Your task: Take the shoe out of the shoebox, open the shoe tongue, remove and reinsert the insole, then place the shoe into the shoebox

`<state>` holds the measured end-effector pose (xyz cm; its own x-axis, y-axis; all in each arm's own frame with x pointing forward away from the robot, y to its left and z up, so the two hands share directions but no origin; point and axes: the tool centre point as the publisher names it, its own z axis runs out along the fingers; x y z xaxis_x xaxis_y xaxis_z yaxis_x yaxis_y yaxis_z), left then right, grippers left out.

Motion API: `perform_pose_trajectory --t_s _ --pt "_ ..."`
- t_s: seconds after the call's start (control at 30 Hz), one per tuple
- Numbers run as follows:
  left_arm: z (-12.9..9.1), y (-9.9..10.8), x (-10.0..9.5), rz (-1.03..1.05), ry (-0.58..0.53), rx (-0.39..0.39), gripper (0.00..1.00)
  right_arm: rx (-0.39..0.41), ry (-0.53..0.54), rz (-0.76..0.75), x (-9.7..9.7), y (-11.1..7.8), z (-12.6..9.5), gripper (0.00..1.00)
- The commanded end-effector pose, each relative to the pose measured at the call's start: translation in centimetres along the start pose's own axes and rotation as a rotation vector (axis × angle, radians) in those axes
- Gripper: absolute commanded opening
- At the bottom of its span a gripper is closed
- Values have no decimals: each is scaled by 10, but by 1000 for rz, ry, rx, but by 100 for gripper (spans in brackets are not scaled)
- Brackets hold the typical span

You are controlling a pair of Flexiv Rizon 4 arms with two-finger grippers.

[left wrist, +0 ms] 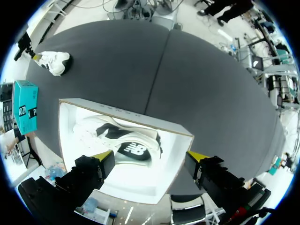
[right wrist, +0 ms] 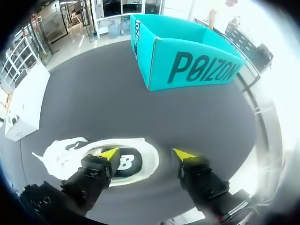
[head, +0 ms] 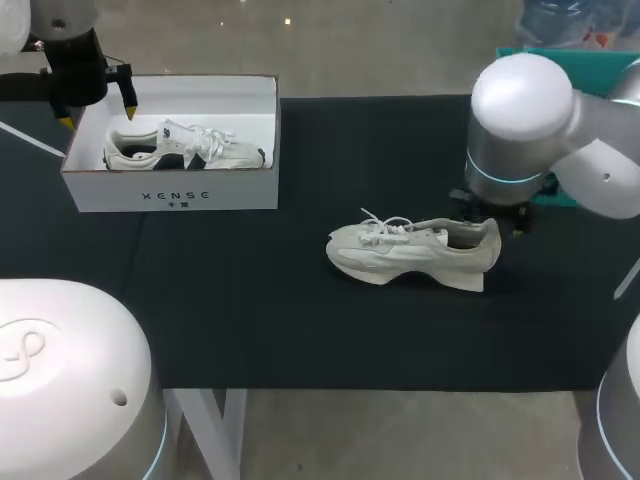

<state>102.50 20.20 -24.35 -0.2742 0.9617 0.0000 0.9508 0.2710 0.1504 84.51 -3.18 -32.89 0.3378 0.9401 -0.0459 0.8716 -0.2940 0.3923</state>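
Your left tool [left wrist: 150, 157] hangs over the white cardboard shoebox [head: 170, 190], fingers spread wide apart and holding nothing. The box is a plain rectangle with dark lettering on its front wall. Inside it lies a boxed shoe [head: 185, 148], white with dark side panels and a printed logo, laces on top.

The loose shoe [head: 415, 252] sits on its sole on the black cloth-covered counter [head: 350, 330], well apart from the shoebox. It is off-white, with soft uppers and loose white laces. Your right tool [right wrist: 146, 153] is at its heel, fingers apart: one over the opening, above the insole [right wrist: 126, 164] and its dark printed patch, the other outside the shoe's wall. You cannot tell whether either touches.

Beyond it stands a teal box [right wrist: 187, 61] with large dark lettering.
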Motion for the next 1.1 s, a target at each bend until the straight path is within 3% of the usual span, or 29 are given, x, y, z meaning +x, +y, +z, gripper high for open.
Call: perform_pose_trajectory --t_s 0.03,0.17,0.2,0.23,0.37,0.87,0.93,1.0,1.1 --pt "0 -1 1 1 1 -3 100 36 98 14 -24 7 -26 100" --pt "0 -1 1 1 1 -3 100 136 171 -17 -35 14 -27 100" --pt "0 -1 1 1 1 -3 100 159 256 2 -39 15 -26 100" --pt "0 -1 1 1 1 -3 100 184 276 -4 -42 17 -25 100" --pt "0 -1 1 1 1 -3 100 170 298 -51 -54 23 -30 100" --pt "0 -1 1 1 1 -3 100 170 298 -51 -54 23 -30 100" --pt "0 -1 1 1 1 -3 100 32 477 -235 -47 27 -34 100" --pt "0 -1 1 1 1 -3 100 -128 584 -451 -44 27 -41 100" --pt "0 -1 1 1 1 -3 100 -299 826 -741 -46 21 -46 100"
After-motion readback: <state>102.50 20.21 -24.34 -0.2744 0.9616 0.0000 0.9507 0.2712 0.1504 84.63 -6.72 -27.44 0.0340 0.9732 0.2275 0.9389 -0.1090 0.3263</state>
